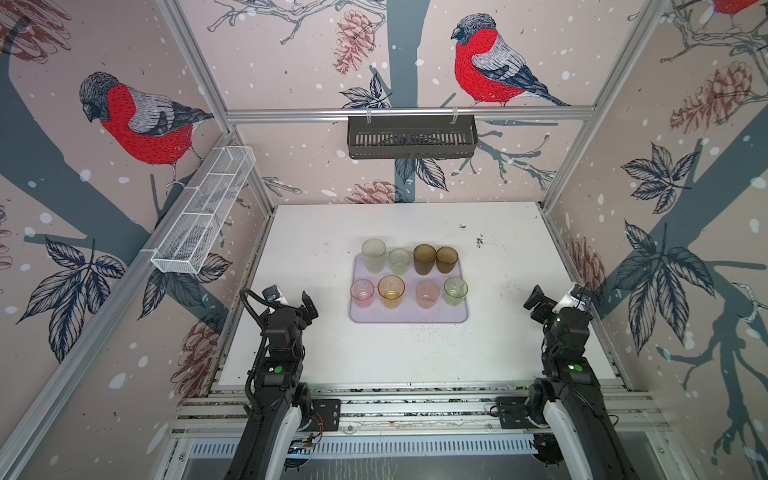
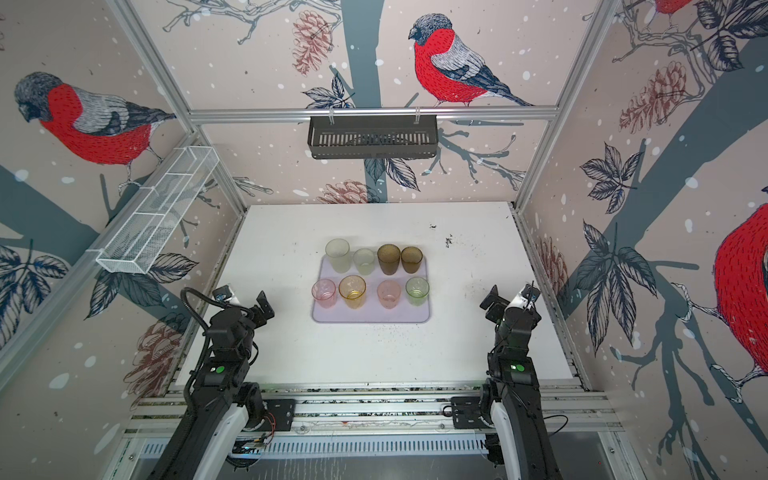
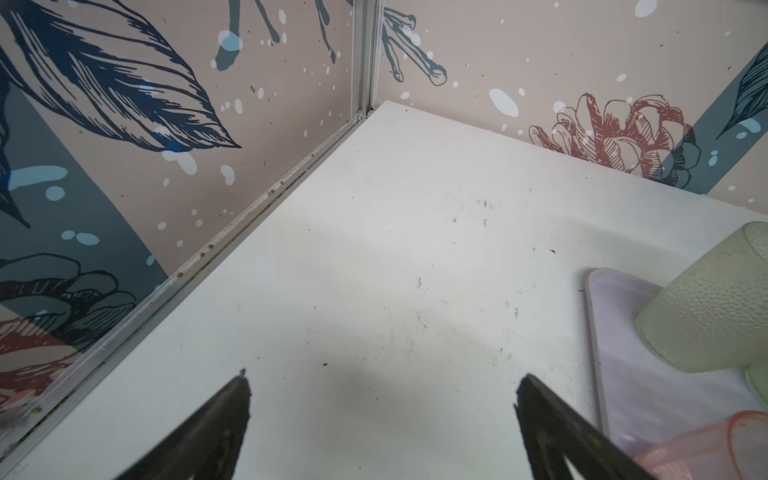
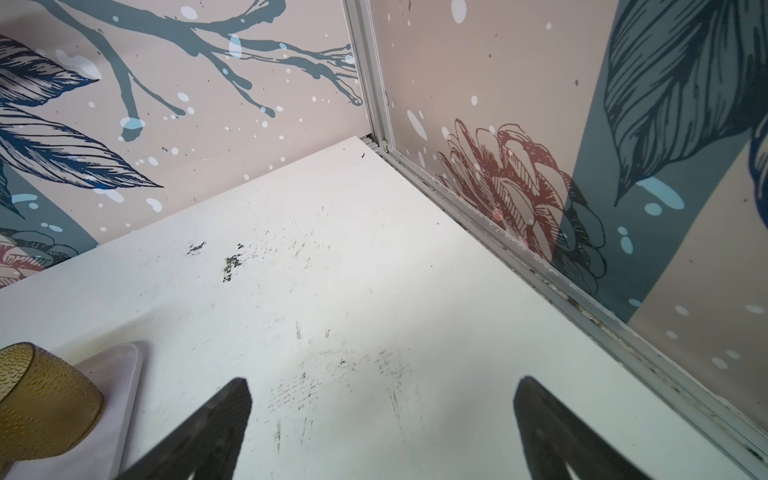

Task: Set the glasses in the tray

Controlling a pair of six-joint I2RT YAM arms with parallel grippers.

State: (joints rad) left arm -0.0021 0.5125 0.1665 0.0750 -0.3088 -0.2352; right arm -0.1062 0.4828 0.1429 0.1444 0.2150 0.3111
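your left gripper [image 3: 382, 380] and right gripper [image 4: 382, 384] gape empty — eight glasses [image 1: 391, 291] stand on the tray [image 1: 409, 318] between them; a careless inward swing could topple one.

Eight glasses [image 1: 391, 291] are stood on the tray [image 1: 409, 317], four in a row along its far side and four nearer its front. The tray is laid on the table [image 1: 324, 232]. The left gripper [image 3: 382, 380] is held left of the tray and the right gripper [image 4: 382, 384] right of it, both apart from it. The slatted basket [image 1: 410, 137] is hung behind the tray, the mesh basket [image 1: 203, 212] to its left.
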